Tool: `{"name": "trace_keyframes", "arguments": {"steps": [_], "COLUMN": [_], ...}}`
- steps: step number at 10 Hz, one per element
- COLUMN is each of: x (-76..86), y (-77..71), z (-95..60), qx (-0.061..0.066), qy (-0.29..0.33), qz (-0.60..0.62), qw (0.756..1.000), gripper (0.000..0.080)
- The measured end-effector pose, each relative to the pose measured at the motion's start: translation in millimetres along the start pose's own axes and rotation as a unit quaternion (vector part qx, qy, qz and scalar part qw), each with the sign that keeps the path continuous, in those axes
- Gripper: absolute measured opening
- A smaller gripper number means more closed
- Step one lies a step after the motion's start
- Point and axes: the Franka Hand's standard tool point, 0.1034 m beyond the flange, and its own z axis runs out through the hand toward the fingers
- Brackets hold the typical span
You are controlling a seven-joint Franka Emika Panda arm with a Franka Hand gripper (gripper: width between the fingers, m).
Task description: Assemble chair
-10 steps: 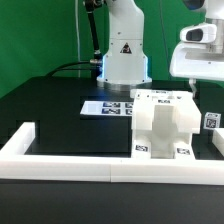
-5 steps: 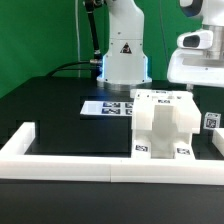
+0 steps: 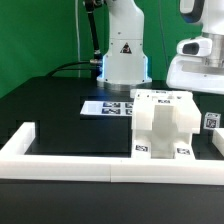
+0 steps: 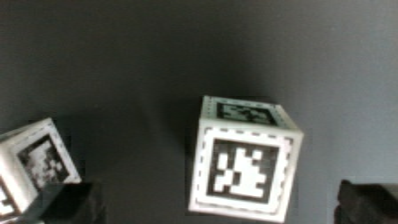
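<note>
Chair (image 3: 165, 125): one chunky white structure of joined pieces, upright on the black table (image 3: 50, 110), toward the exterior view's right, just behind the rail.
Tags on chair: two on the lower front face; more on top, too small to count.
Loose block (image 3: 211, 121): one, small, white, tagged, just beside the chair, near the exterior view's right edge.
Wrist view blocks: two; whole block (image 4: 246, 155) tagged on top and side, standing on the dark table; cut-off block (image 4: 32, 165) at the frame edge.
Hand (image 4: 222, 203): one; jaws spread fully wide, released, holding and touching nothing; low over the loose block at the exterior view's upper right.
Fingertips (image 4: 368, 197): two, dark, blurred, either side of the whole block, clear of it.
Marker board (image 3: 103, 107): one, flat, behind the chair, partly hidden by it.
Rail (image 3: 60, 165): one, long, low, white, along the near edge, short arm turning back at the exterior view's left.
Arm base (image 3: 122, 55): one, white, behind the marker board.
</note>
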Motion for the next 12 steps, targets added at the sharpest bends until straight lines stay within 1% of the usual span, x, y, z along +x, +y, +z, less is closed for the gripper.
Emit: {"name": "trace_keyframes", "arguments": {"steps": [3,8,11,12], "x": [-5.9,-1.1,-2.4,-2.9], "y": [-4.1,-7.4,-6.2,-5.6], "z": [9.9,17.7,22.9,23.6], "qx": [-0.006,-0.009,-0.013,-0.014], "qy": [-0.006,-0.007,-0.010,-0.010], "qz": [-0.005,-0.006,-0.007,-0.007], "qw": [1.000,1.000,1.000,1.000], "gripper": [0.0648,0.0648,0.0639,0.0468]}}
